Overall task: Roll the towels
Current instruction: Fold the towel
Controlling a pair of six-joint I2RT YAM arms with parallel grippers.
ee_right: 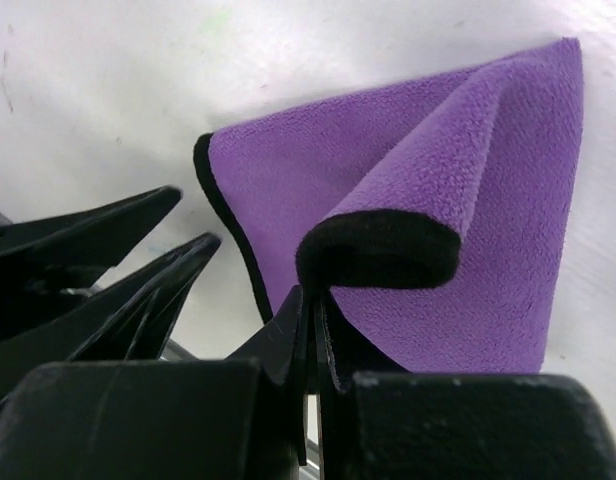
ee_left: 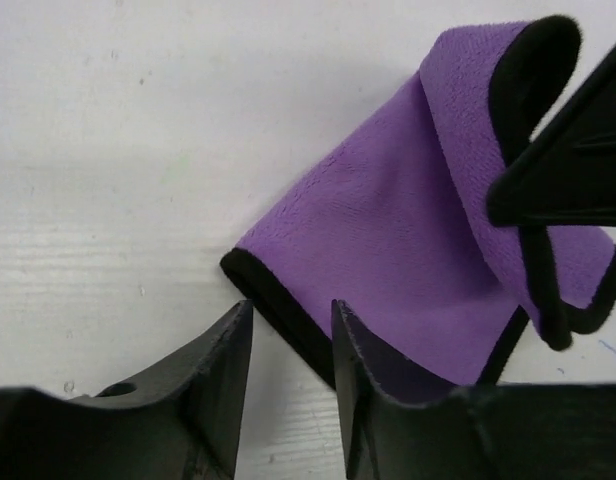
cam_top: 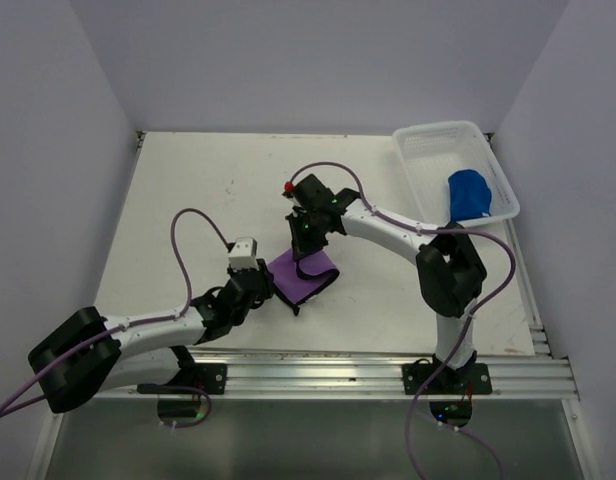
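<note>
**A:** Start at the right fingers (ee_right: 300, 340). What have they got?

**B:** They are pressed together on the black hem of the purple towel (ee_right: 438, 170). That hem is lifted and curled back over the cloth beneath, one loose turn and no more.

**A:** And the left fingers (ee_left: 243, 335)?

**B:** Apart, low over the worktop (cam_top: 188, 200) at the left corner of the same towel. The black edge runs across the gap between them, but they are not clamped on it; bare worktop shows in the gap.

**A:** So where does that towel lie?

**B:** In the middle of the worktop, between the two arms. Most of it is flat, and only the pinched side is raised and folded over.

**A:** The other one?

**B:** The blue towel (cam_top: 469, 193) sits inside the white basket (cam_top: 423, 165) at the far right corner, gathered into a compact lump. From above I can't tell whether it is a neat roll.

**A:** How far along, then?

**B:** About halfway at best, I'd say. The blue one looks dealt with — it is off the worktop and in the basket — while the purple one has barely begun. What's left, as I judge it, is to carry that first turn over again and again along the cloth until it is a tight roll. The loose corner needs holding down so it doesn't slide. After that it probably joins the blue one, but that is a guess.
</note>
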